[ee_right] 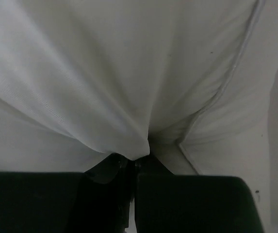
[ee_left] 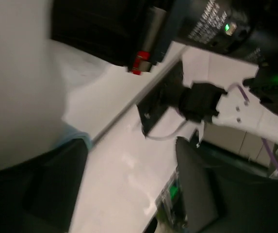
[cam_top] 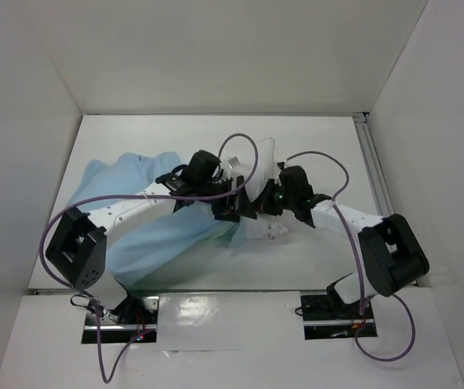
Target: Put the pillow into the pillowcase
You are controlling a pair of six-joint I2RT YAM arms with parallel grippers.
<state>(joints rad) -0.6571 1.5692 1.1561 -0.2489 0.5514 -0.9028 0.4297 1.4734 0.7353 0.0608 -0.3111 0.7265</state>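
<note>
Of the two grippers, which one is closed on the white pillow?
The right gripper: it pinches a fold of the pillow. The left gripper stands open and holds nothing.

Bright even light, left wrist view motion-blurred, pillow folds softly shadowed

Setting: a robotics laboratory test cell. Plain white panel walls enclose a white surface on three sides. An aluminium profile rail runs along its right edge. Two robot arms, left and right, are bolted at the near edge, trailing purple cables.
</note>
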